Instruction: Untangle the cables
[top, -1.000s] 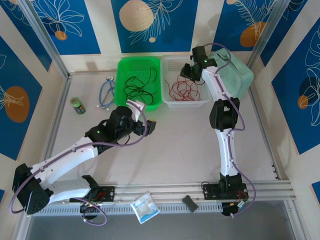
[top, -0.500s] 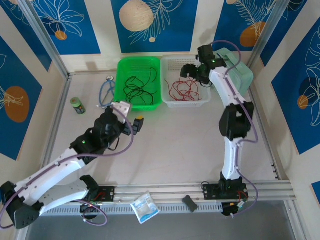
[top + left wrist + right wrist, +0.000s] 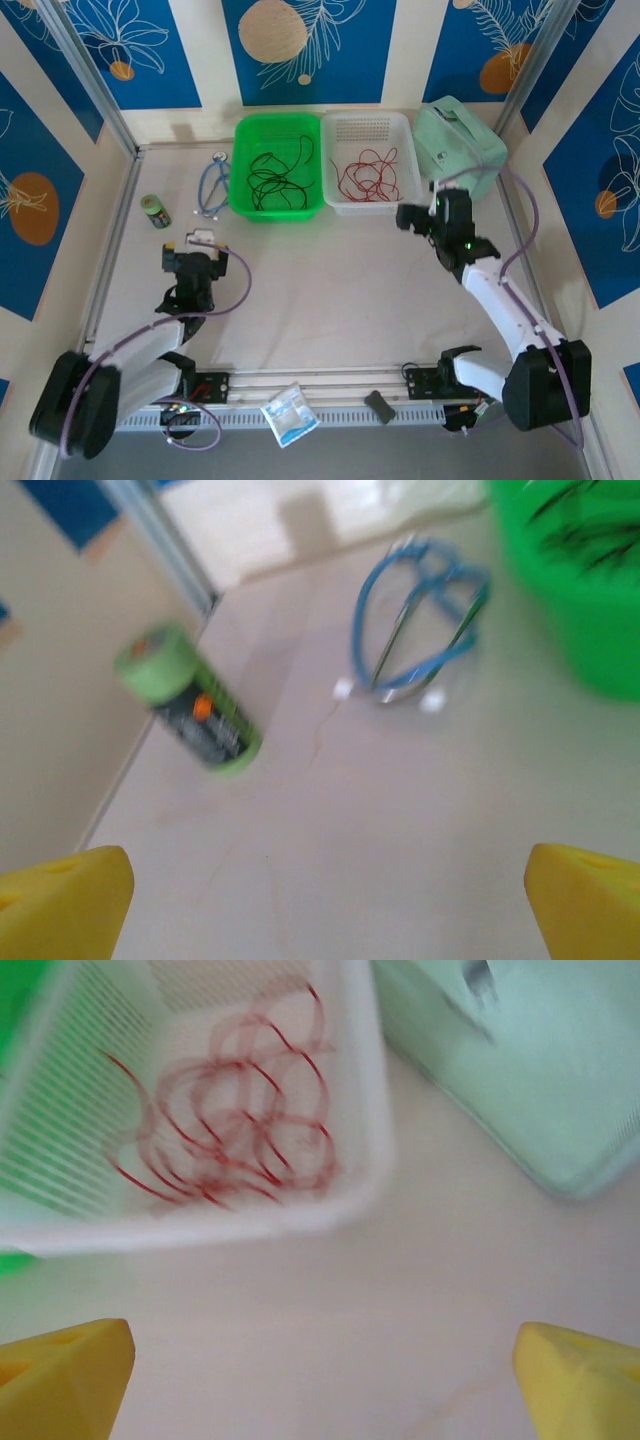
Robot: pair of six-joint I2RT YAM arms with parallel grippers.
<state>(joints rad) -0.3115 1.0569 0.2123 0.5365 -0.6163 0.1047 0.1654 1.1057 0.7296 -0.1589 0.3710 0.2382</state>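
Two grippers, both wide apart and holding nothing: the left gripper (image 3: 325, 900) shows its yellow fingertips (image 3: 60, 895) at the opposite bottom corners of its wrist view with bare table (image 3: 340, 290) between them; the right gripper (image 3: 325, 1380) is spread the same way over bare surface just short of the white basket (image 3: 368, 208); the red cables (image 3: 368, 178) lie in a loose tangle inside that basket at the middle of the far edge, and the black cables (image 3: 272, 178) lie coiled in the green basket (image 3: 275, 213) just left of it; both wrist views are blurred, so single strands are hard to follow; the left one cuts the green basket off at its upper right corner, and the label of the can (image 3: 190, 705) near the left edge cannot be read; a blue stethoscope (image 3: 415, 620) lies between can and green basket; a second ago the right gripper hung over the white basket and the left arm reached toward the green one; the right has since drawn back toward the near edge and the left has moved left and down, and the cables lie as before
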